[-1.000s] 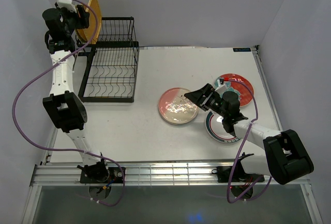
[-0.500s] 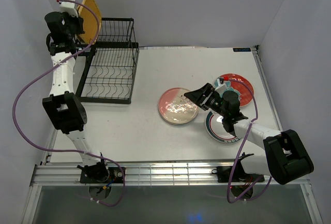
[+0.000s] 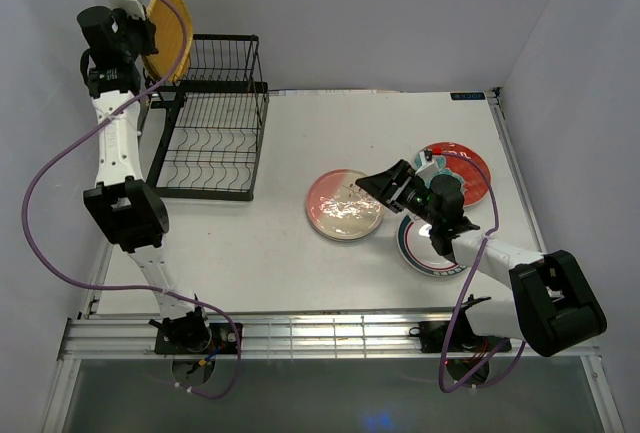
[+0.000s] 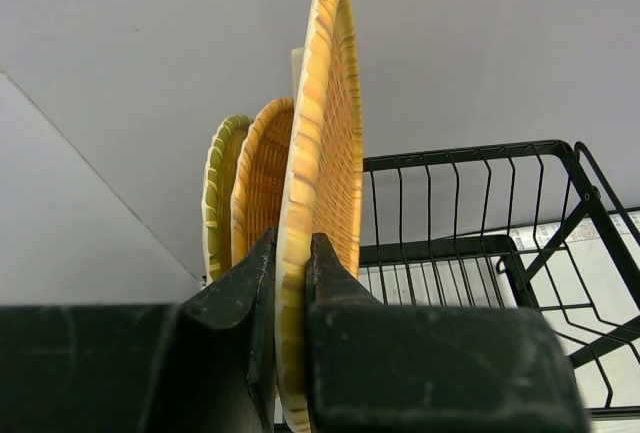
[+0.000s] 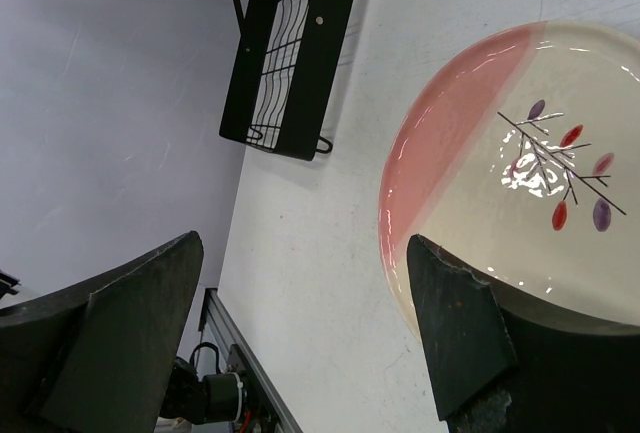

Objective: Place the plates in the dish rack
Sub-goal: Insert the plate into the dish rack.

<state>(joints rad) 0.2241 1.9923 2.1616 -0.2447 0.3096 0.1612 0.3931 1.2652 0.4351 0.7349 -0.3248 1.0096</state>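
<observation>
My left gripper (image 4: pixel 292 263) is shut on the rim of a yellow-orange woven plate (image 4: pixel 320 153) and holds it upright on edge. From above, that plate (image 3: pixel 170 28) and the left gripper (image 3: pixel 140 23) are high at the rear left corner of the black dish rack (image 3: pixel 210 118). Beyond it stand a second woven plate (image 4: pixel 262 183) and a green-rimmed plate (image 4: pixel 222 193). A pink-and-white plate (image 3: pixel 344 204) lies flat on the table. My right gripper (image 3: pixel 385 185) hangs open at its right edge, and one fingertip (image 5: pixel 460 323) overlaps the pink-and-white plate (image 5: pixel 500 173).
A red plate (image 3: pixel 460 168) and a teal-patterned plate (image 3: pixel 425 248) lie flat under and beside the right arm. The rack's lower slot wires (image 3: pixel 205 153) hold nothing. Walls close in on the left and the rear. The white table (image 3: pixel 300 133) runs between rack and plates.
My left gripper has closed on the woven plate's rim and barely moved it. The right arm and the plates on the table have not moved.
</observation>
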